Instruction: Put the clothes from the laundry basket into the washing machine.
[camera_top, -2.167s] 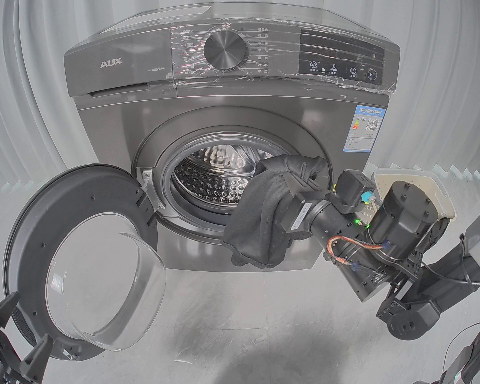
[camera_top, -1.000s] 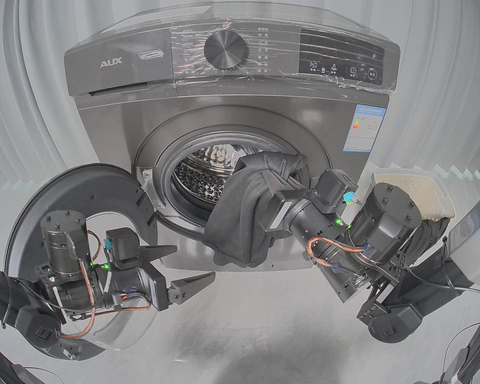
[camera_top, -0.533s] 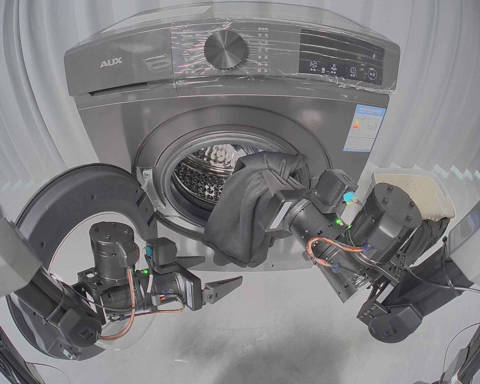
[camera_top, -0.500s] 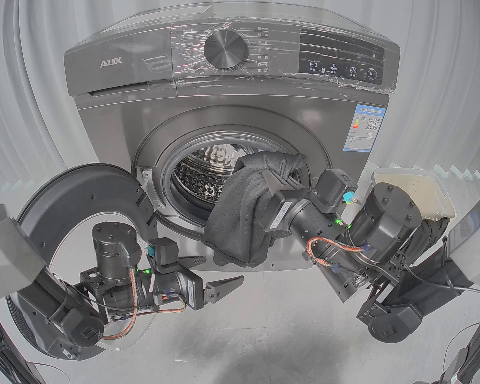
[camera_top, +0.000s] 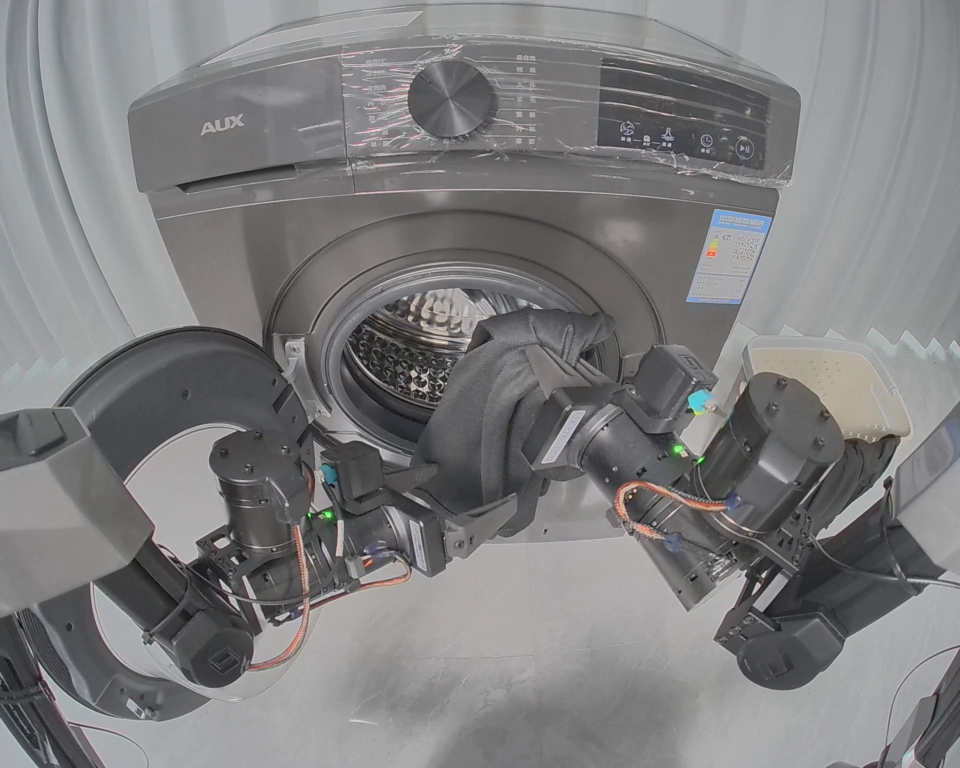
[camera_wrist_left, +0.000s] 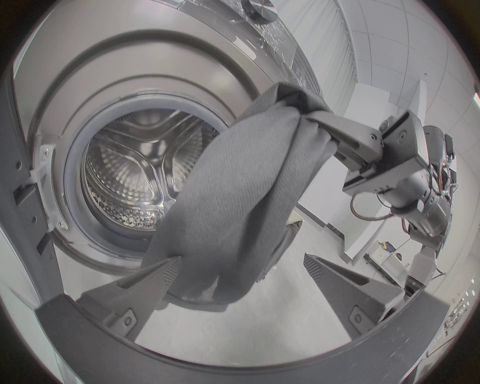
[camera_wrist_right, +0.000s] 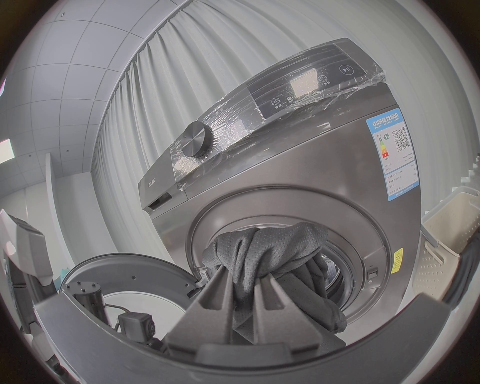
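Pale curtains and a grey floor (camera_top: 520, 640) behind a front-loading washing machine (camera_top: 250, 240), its door (camera_top: 160, 400) swung wide to the robot's left. Cream laundry basket (camera_top: 830, 380) stands beside the machine on the right. Right hand (camera_top: 555, 345) is clamped tight on the bunched top of a dark grey garment (camera_top: 480, 420), held at the right-hand rim of the port. Most of the cloth hangs down outside, across the lower lip, not in the drum (camera_top: 430, 350). Left hand (camera_top: 470, 497) sits low at the hanging tail, spread wide with nothing in it and one finger on either side of the cloth; contact cannot be told. Risks as I judge them: let go now and the weight outside likely drags the garment off the lip onto the floor. A shallow pinch by the left hand could take only a fold and slip. Any tail left over the seal would foul the door. Both hands work close together near the rim, so a knock is possible.
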